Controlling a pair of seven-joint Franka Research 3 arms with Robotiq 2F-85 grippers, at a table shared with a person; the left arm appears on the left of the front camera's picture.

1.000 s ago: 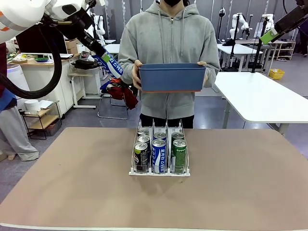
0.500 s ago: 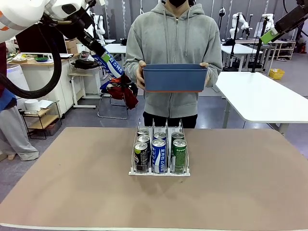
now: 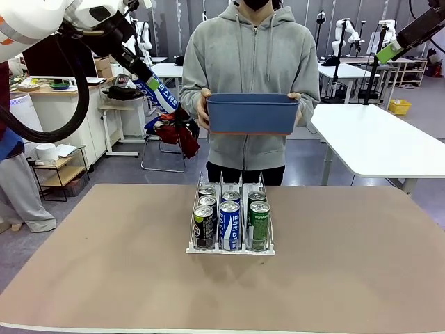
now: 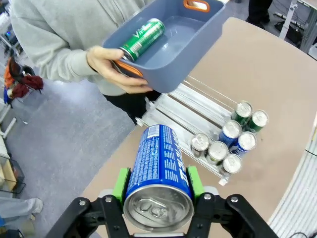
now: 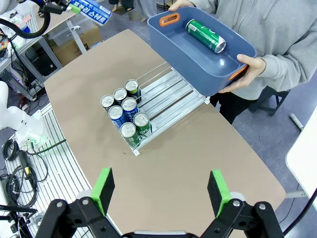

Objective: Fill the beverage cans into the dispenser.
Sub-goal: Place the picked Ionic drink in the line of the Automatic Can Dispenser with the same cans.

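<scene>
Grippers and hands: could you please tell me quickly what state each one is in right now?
Left gripper: closed on a blue-and-white can.
Right gripper: open, holding nothing.
Person's hands: holding the blue bin.

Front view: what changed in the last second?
The person shifted the blue bin slightly toward the robot's right. The left gripper stays shut on the Pocari Sweat can, held high; the right gripper stays open; the dispenser and its seven cans are unmoved.
</scene>
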